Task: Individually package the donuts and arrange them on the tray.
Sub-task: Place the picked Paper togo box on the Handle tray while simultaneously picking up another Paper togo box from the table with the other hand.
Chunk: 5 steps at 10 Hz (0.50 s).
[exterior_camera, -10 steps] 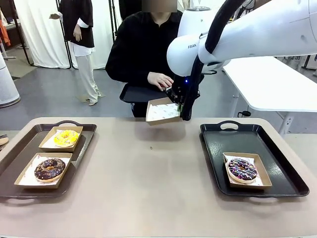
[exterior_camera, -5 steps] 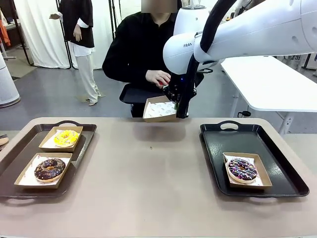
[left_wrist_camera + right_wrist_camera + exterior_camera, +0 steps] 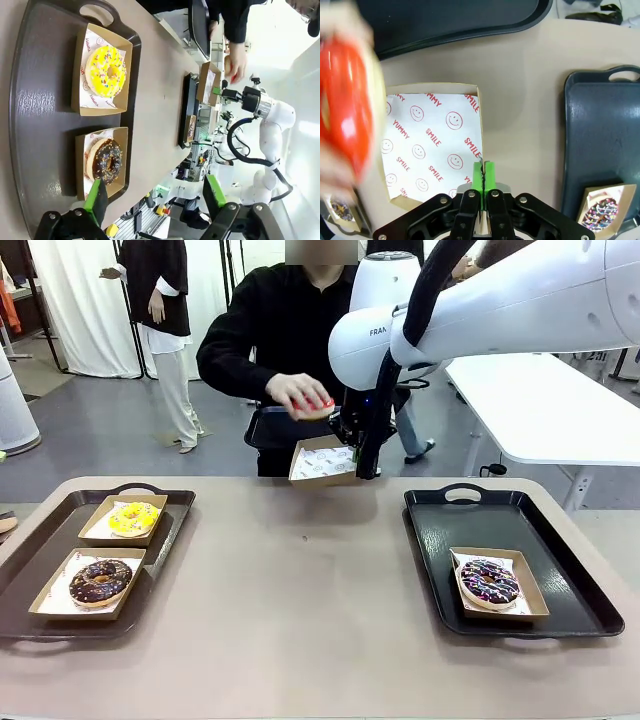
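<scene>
- My right gripper (image 3: 352, 462), top centre of the front view, has its jaws clamped on the right wall of an empty paper-lined box (image 3: 322, 461), holding it in the air at the table's far edge.
- In my right wrist view the green pads (image 3: 483, 176) pinch the box's edge (image 3: 480, 131) at bottom centre.
- The person's hand (image 3: 297, 395) holds the red-iced donut (image 3: 315, 407) just above that box; it blurs at the left of my right wrist view (image 3: 347, 107).
- My left gripper (image 3: 155, 197) hangs with jaws apart beside the left tray (image 3: 25, 570), touching nothing.
- The yellow-iced donut (image 3: 133, 518) and chocolate-glazed donut (image 3: 100, 580) sit boxed on that tray.
- The sprinkled donut (image 3: 489, 581) sits boxed on the right tray (image 3: 560, 570).
</scene>
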Each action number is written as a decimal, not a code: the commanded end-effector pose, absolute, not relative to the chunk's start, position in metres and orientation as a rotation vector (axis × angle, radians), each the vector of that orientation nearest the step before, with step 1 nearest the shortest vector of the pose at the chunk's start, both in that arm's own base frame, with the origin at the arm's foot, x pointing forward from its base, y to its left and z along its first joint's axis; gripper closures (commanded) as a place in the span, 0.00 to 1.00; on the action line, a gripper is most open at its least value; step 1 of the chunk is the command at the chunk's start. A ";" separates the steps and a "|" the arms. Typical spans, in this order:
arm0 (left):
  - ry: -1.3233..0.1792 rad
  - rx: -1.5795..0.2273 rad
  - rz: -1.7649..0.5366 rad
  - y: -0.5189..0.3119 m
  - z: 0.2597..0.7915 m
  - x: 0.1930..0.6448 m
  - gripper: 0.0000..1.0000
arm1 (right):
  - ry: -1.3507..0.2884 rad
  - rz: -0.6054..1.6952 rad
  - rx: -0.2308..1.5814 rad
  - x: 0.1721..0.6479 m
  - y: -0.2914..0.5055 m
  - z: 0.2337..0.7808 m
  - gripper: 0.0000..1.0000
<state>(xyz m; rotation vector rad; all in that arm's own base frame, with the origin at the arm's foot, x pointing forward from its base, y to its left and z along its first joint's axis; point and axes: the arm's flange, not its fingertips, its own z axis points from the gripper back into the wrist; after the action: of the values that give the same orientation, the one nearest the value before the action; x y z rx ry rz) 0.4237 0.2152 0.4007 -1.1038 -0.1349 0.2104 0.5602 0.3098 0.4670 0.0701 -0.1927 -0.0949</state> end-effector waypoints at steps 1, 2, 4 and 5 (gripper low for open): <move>-0.147 -1.102 0.196 0.220 0.400 0.419 0.00 | -0.177 -0.108 0.038 0.565 0.314 0.468 1.00; -0.147 -1.102 0.196 0.220 0.400 0.419 0.00 | -0.133 -0.079 0.029 0.567 0.311 0.466 1.00; -0.147 -1.102 0.196 0.220 0.400 0.419 0.00 | -0.186 -0.095 0.066 0.560 0.310 0.466 1.00; -0.147 -1.102 0.196 0.220 0.400 0.419 0.00 | -0.186 -0.095 0.066 0.560 0.310 0.466 1.00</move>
<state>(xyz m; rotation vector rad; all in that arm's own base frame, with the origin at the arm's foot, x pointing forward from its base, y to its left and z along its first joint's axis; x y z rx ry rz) 0.4215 0.2193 0.4007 -1.1029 -0.1422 0.2144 0.5601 0.3093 0.4645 0.0563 -0.1711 -0.0919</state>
